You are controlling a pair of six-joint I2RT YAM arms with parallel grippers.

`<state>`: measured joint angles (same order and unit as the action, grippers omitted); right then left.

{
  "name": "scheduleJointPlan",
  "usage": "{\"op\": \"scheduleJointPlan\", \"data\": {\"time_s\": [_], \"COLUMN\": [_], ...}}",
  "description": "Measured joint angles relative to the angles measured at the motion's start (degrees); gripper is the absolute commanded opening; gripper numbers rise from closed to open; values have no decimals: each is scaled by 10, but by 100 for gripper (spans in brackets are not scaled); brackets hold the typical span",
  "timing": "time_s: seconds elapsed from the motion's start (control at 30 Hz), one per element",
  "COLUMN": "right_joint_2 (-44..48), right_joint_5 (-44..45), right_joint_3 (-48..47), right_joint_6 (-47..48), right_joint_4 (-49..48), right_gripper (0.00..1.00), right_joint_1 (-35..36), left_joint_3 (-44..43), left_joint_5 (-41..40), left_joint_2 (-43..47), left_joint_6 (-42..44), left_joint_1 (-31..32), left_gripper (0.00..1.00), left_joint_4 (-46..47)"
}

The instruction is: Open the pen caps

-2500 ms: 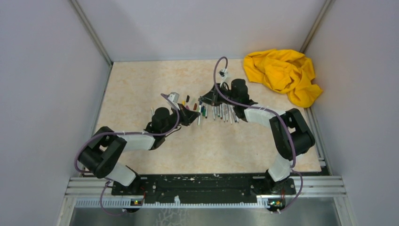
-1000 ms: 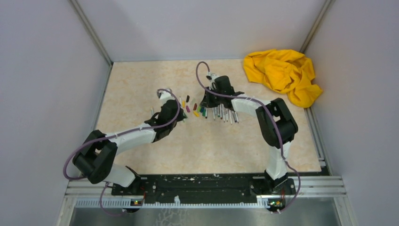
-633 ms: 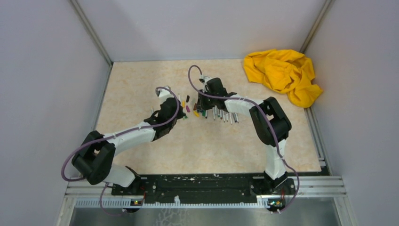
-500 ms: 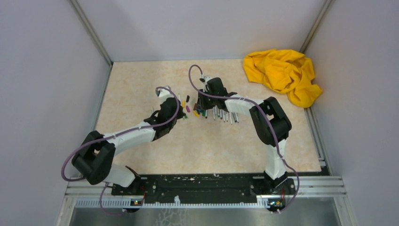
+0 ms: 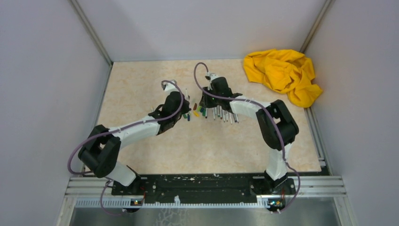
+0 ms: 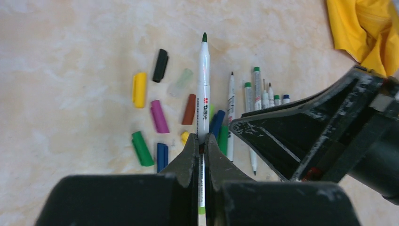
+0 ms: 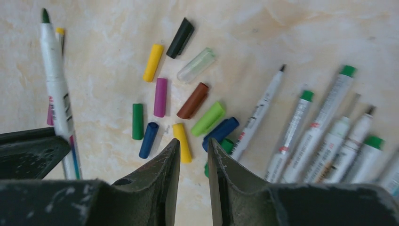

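Left wrist view: left gripper (image 6: 200,150) clamped on uncapped pen (image 6: 203,94); the top view can't resolve that grip. Right gripper (image 7: 194,155) parted, empty, near pen caps (image 7: 193,100). Left arm has shifted forward since earlier.

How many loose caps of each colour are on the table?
yellow caps: 2
blue caps: 2
dark green caps: 2
light green caps: 1
purple caps: 1
brown caps: 1
black caps: 1
clear caps: 1
Total: 11

From above, the pen caps (image 5: 196,112) blur together — yellow cloth (image 6: 362,28) cropped in left wrist view.
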<state>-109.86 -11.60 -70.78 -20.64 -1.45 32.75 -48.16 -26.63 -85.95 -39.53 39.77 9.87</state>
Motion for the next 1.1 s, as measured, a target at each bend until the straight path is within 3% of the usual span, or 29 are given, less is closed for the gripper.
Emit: {"op": "scheduleJointPlan", "data": {"time_s": [0.37,0.8,1.1], "right_joint_2": [156,179,195], "right_joint_5": [69,75,73], "right_joint_3": [85,143,147], "right_joint_6": [-30,-35,-36], "right_joint_4": [-38,-42,-45], "right_gripper": [27,28,27], "right_joint_1": [-84,-90,-93], "left_joint_3": [-123,-217,-235], "left_joint_5": [115,142,108], "left_joint_2": [-156,-274,-283], "left_joint_6": [9,7,-7], "left_joint_1": [6,30,34], "left_gripper": [0,0,21], "left_joint_4": [20,10,-35]}}
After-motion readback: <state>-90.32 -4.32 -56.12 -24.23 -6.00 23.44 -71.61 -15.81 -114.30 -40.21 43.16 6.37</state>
